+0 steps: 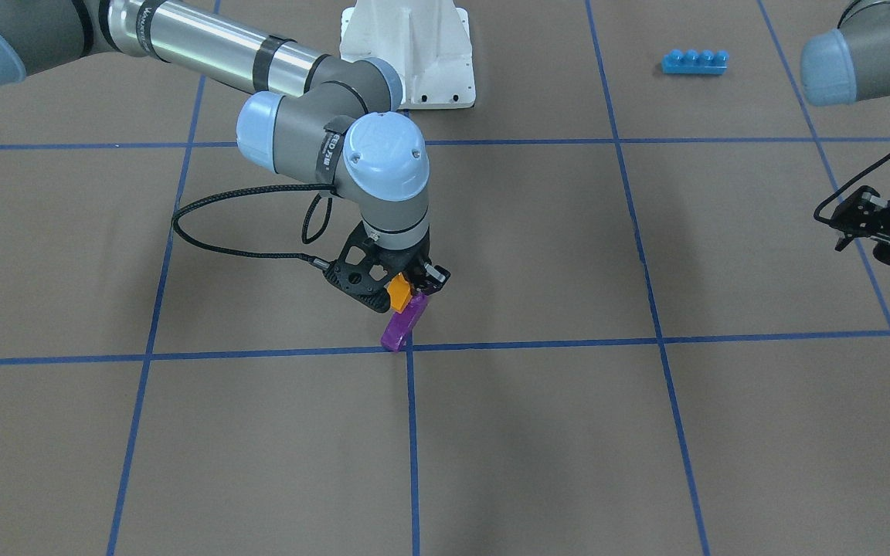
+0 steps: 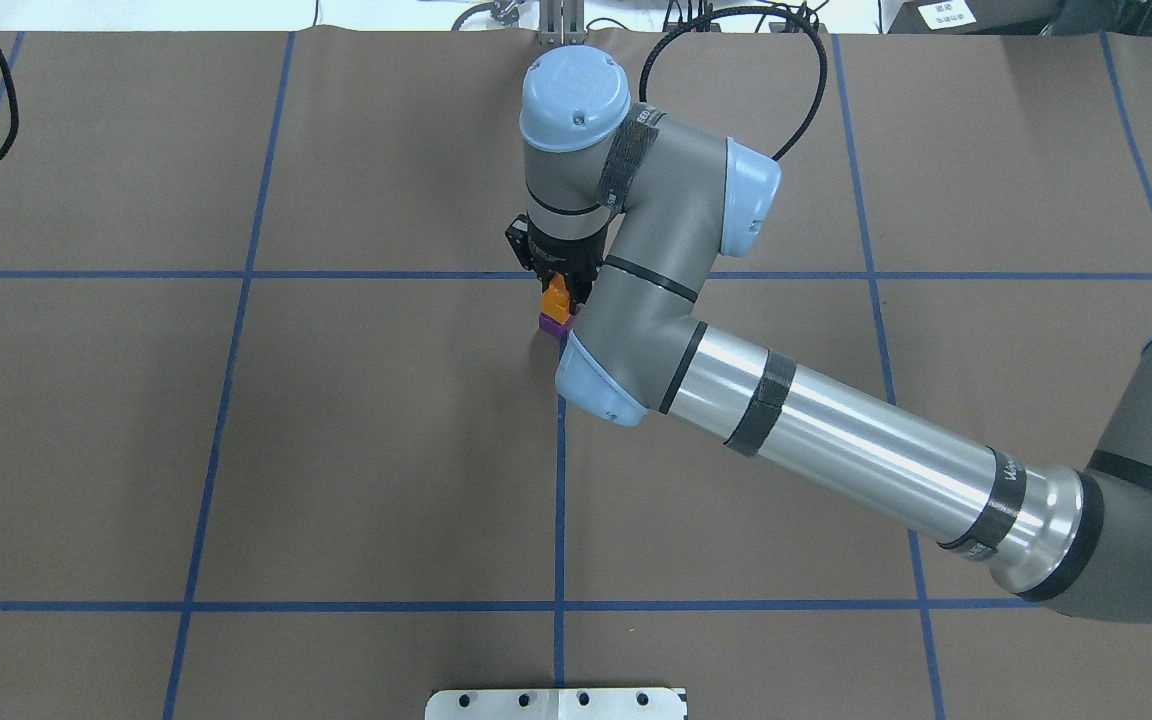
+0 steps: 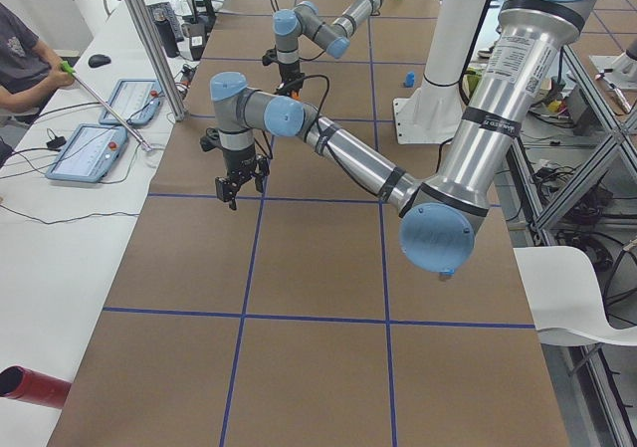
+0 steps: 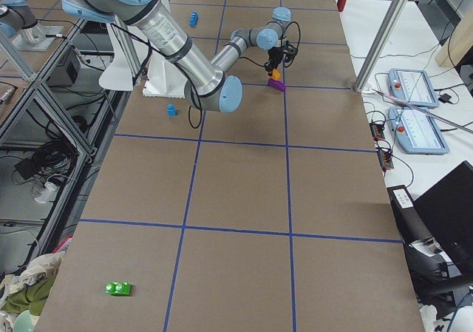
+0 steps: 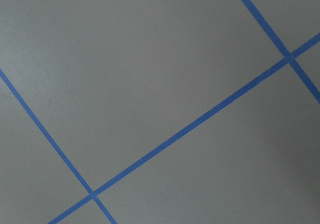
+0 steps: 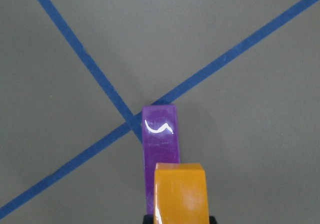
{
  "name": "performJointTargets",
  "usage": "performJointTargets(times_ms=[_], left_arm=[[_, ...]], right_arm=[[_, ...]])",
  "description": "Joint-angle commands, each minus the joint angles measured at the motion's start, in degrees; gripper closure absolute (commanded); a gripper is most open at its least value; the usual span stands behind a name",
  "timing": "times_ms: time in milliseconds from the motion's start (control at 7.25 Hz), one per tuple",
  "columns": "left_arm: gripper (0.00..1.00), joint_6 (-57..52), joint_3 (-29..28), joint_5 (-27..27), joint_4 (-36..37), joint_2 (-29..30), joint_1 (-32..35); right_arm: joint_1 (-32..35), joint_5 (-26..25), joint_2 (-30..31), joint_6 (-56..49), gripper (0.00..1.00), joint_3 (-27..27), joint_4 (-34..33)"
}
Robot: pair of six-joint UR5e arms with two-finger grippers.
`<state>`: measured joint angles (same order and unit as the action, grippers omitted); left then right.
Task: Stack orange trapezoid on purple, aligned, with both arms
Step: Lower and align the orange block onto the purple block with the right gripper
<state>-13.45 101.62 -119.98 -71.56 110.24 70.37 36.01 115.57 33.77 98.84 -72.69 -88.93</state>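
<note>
My right gripper (image 1: 408,287) is shut on the orange trapezoid (image 1: 399,292) and holds it at the near end of the purple block (image 1: 404,324). The purple block lies on the table at a crossing of blue tape lines. In the right wrist view the orange trapezoid (image 6: 180,196) overlaps the purple block's (image 6: 160,139) near end; I cannot tell if they touch. Both also show in the overhead view, orange (image 2: 558,297) over purple (image 2: 553,323). My left gripper (image 1: 858,224) hangs at the table's side, far from the blocks. It is open.
A long blue four-stud brick (image 1: 694,62) lies near the robot's white base (image 1: 410,54). A small blue block (image 4: 171,110) also lies near the base, and a green block (image 4: 118,288) lies far off. An operator (image 3: 25,54) sits at a side table.
</note>
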Motion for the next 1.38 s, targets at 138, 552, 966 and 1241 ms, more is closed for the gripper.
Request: performJointTargets(times_ms=[138,552,966,1241], left_arm=[[0.00,0.00,0.15,0.01,-0.25,-0.20,0.03],[0.00,0.09,0.33,0.01,-0.25,-0.29,0.03],[0.00,0.09,0.33,0.01,-0.25,-0.29,-0.06],[0.00,0.09,0.33,0.01,-0.25,-0.29,-0.06]], right_arm=[[-0.41,-1.04,-0.20,-0.23,1.00,0.70,1.29],[-0.85,-1.84,-0.20,0.21,1.00,2.29,3.76],[-0.76,-1.84,-0.11,0.30,1.00,2.29,3.76],[-0.85,-1.92,-0.11,0.30,1.00,2.46,3.67]])
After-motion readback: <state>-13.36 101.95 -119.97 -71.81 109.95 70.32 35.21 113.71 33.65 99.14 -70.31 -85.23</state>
